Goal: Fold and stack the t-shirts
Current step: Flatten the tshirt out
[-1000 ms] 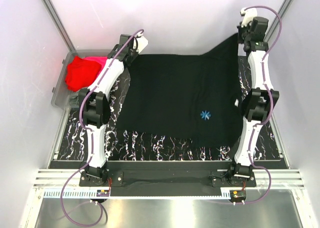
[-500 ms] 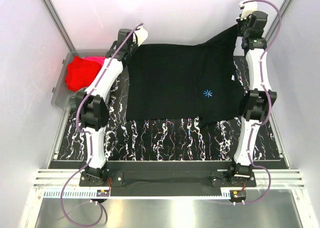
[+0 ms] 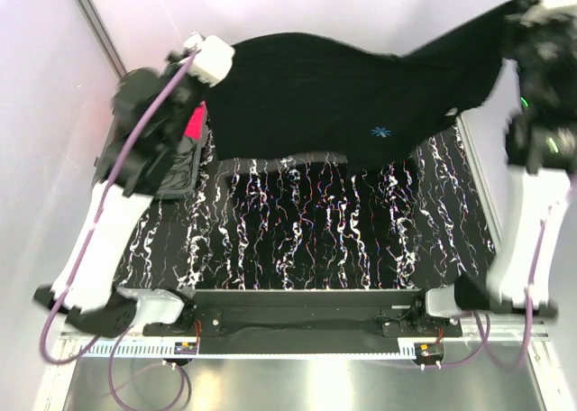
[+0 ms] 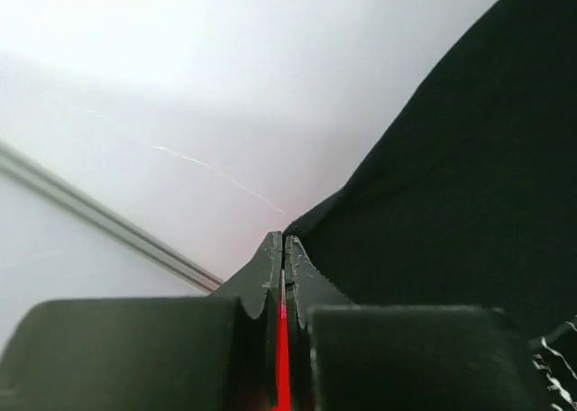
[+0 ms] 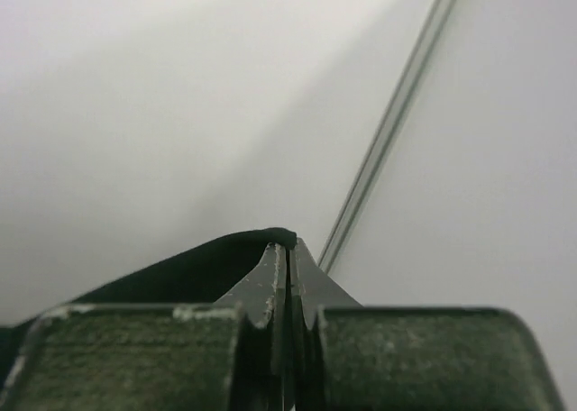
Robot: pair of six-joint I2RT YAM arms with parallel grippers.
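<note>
At the left, high above the marbled table (image 3: 297, 240): left gripper (image 3: 225, 55), fingers pressed tight together and pinching one upper corner of the black shirt (image 3: 361, 86). Seen close from the left wrist, shirt cloth spreading away from the closed tips toward the right and filling that side of the view. In the slit between the fingers, a thin red sliver (image 4: 282, 375), perhaps cloth lying below, though too narrow to tell. Under the left arm, mostly hidden by it, a scrap of pink cloth (image 3: 194, 123).

In the middle: shirt lifted and stretched wide between both grippers, top edge dipping a little between them, lower edge hanging over the far part of the table. Small blue print (image 3: 379, 132) right of centre, facing the top camera.

At the right, up in the far corner: right gripper (image 3: 527, 10), clenched on the other upper corner, cloth drawn to a taut peak. From the right wrist, tips closed on a narrow black fold coming in from the left, with white wall and a metal strut (image 5: 397, 114) behind.
</note>
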